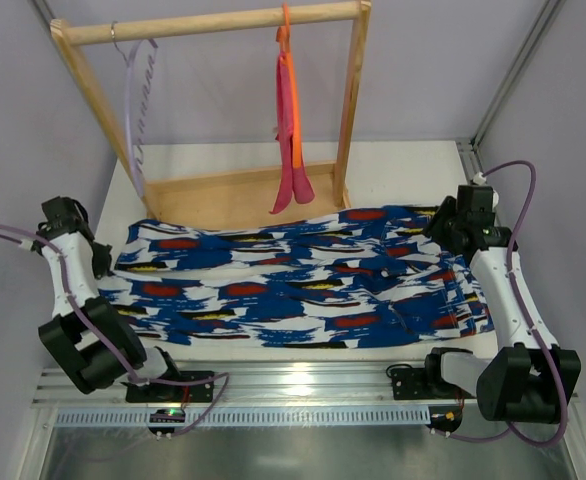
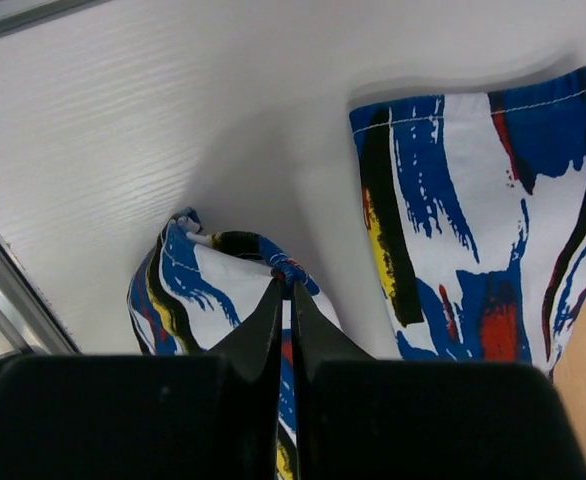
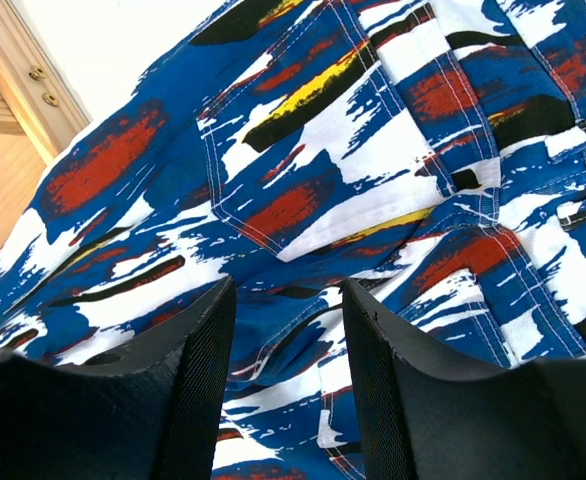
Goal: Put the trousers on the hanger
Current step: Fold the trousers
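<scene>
The trousers (image 1: 293, 285) lie spread flat across the table, leg ends to the left and waist to the right. My left gripper (image 1: 103, 262) is at the left leg ends; in the left wrist view it (image 2: 286, 285) is shut on a bunched hem of the trousers (image 2: 198, 290), with the other leg end (image 2: 473, 200) lying flat beside it. My right gripper (image 1: 441, 225) is over the waist end; in the right wrist view it (image 3: 288, 300) is open just above the pocket area of the trousers (image 3: 303, 170). The lilac hanger (image 1: 136, 95) hangs at the rack's left end.
A wooden rack (image 1: 213, 25) stands at the back, its base board (image 1: 233, 195) just behind the trousers. An orange hanger with a pink cloth (image 1: 291, 140) hangs near its right post. A metal rail (image 1: 293, 385) runs along the near edge.
</scene>
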You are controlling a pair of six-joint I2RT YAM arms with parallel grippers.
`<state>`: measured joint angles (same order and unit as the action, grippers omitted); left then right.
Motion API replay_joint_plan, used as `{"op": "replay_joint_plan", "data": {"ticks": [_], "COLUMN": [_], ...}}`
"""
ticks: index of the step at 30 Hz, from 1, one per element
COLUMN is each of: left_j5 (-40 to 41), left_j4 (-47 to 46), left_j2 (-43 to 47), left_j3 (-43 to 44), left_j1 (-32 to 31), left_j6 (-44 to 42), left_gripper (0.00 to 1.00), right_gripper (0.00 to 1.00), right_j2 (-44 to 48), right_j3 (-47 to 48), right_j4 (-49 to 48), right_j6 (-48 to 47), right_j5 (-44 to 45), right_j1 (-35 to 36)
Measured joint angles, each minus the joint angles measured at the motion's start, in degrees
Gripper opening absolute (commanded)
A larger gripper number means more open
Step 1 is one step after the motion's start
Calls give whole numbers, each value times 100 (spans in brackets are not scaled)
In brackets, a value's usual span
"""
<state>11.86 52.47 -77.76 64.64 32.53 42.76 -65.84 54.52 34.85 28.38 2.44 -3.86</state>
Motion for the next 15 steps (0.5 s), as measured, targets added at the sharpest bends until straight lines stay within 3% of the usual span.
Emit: {"op": "replay_joint_plan", "data": {"ticks": [5, 11, 15], "left_j5": [236, 798, 920], "left_j4": [9, 79, 70], "left_j2": [-323, -120, -164], "left_j3": [-26, -26, -26], "left_j1": [-625, -1379, -1617], "left_j6": [42, 245, 404], "left_gripper": [0, 0, 0], "right_gripper": [50, 50, 50], "right_j2": [61, 92, 210], "right_j3": [-11, -11, -13], "right_j4": [22, 55, 76], "right_j6": [-2, -2, -17], "right_j5": [9, 35, 48], "right_j1": [0, 0, 0]}}
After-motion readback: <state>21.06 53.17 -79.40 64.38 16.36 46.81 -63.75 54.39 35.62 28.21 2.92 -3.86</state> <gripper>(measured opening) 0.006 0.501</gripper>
